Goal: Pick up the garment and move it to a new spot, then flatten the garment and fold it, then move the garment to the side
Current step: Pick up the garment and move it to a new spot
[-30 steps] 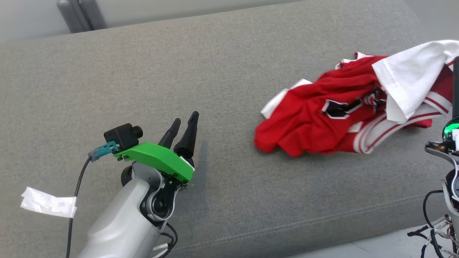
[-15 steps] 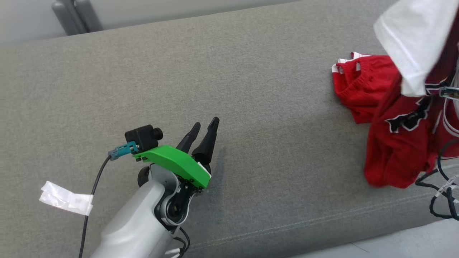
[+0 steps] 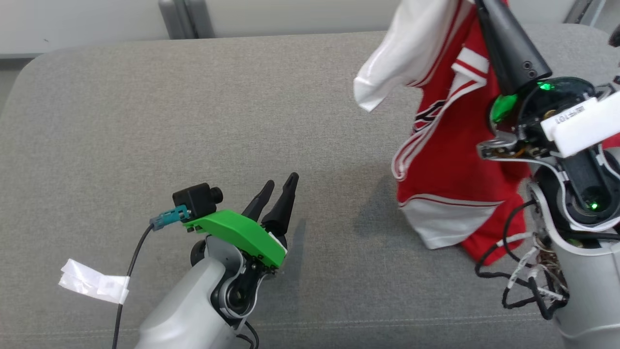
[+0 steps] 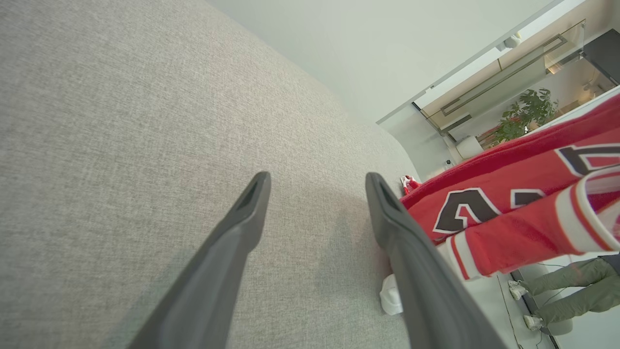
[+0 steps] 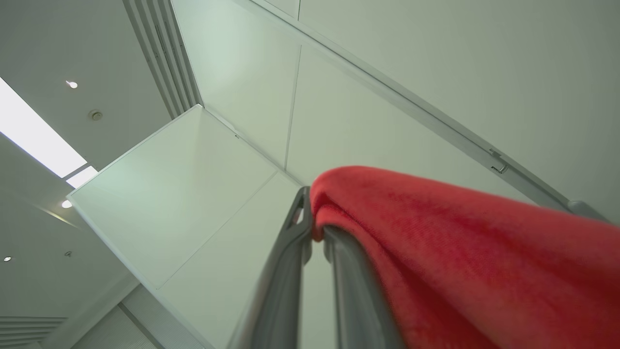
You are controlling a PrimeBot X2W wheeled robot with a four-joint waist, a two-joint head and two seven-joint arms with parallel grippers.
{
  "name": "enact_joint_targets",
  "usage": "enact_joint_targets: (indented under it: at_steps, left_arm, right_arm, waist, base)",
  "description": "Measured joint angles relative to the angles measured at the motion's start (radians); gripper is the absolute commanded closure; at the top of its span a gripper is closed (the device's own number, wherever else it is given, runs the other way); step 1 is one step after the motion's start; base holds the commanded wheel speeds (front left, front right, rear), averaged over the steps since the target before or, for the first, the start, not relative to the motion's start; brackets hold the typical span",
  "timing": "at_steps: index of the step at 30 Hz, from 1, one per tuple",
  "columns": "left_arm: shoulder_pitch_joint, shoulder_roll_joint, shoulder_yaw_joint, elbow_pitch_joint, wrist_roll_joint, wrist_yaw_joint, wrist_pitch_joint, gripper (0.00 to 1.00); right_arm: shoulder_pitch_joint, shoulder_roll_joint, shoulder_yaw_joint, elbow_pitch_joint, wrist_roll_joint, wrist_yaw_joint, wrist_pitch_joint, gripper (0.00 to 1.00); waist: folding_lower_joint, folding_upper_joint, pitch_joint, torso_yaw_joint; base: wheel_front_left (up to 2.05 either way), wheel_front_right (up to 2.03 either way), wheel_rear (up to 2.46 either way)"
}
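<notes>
A strip of white tape (image 3: 94, 283) was seen wrapped round the black cable to the left of the left gripper (image 3: 281, 180). That gripper was held low over the grey fabric cushion (image 3: 145, 121), its two dark fingers spread wide with nothing between them. Ahead of it and to its right, the red and white basketball jersey (image 3: 445, 165) was hung in the air; whether its lowest hem touched the cushion could not be told. A black number edged in white was shown on the red cloth in the left wrist view, and a white sleeve was draped off toward the left gripper's side. At the jersey's top, a red fold was pinched between the nearly closed fingers of the right gripper (image 5: 314, 231), which was pointed up toward the ceiling. Beyond the jersey, a person's legs in green trousers (image 4: 576, 288) were seen
</notes>
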Motion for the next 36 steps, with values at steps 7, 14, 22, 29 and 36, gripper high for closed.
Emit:
enact_joint_targets:
  at_steps: [7, 14, 22, 29, 36]
  left_arm:
    - [0.007, 0.0, 0.019, -0.003, -0.039, 0.0, -0.016, 0.0]
    - [0.008, -0.001, 0.029, -0.005, -0.051, 0.0, -0.025, 0.0]
    - [0.042, -0.002, -0.003, -0.028, -0.089, -0.001, -0.026, 0.0]
    - [0.052, -0.001, -0.039, -0.04, -0.112, -0.001, -0.034, 0.0]
    - [0.056, -0.001, -0.036, -0.042, -0.113, 0.002, -0.035, 0.0]
  right_arm:
    - [-0.051, 0.135, 0.049, 0.084, 0.039, -0.011, -0.002, 1.0]
    - [-0.121, 0.135, 0.072, 0.296, 0.057, -0.01, -0.035, 1.0]
    - [-0.217, 0.115, 0.161, 0.451, 0.153, -0.01, -0.09, 1.0]
    - [-0.36, 0.111, 0.199, 0.569, 0.327, -0.01, -0.243, 1.0]
    - [-0.531, 0.114, 0.182, 0.718, 0.425, -0.01, -0.42, 1.0]
  waist:
    - [0.0, 0.0, -0.026, 0.062]
    - [0.0, 0.0, -0.047, 0.122]
    - [0.0, 0.0, -0.068, 0.212]
    - [0.0, 0.0, -0.082, 0.306]
    - [0.0, 0.0, -0.091, 0.38]
  base:
    - [0.0, 0.0, 0.0]
    - [0.0, 0.0, 0.0]
    - [0.0, 0.0, 0.0]
    - [0.0, 0.0, 0.0]
    - [0.0, 0.0, 0.0]
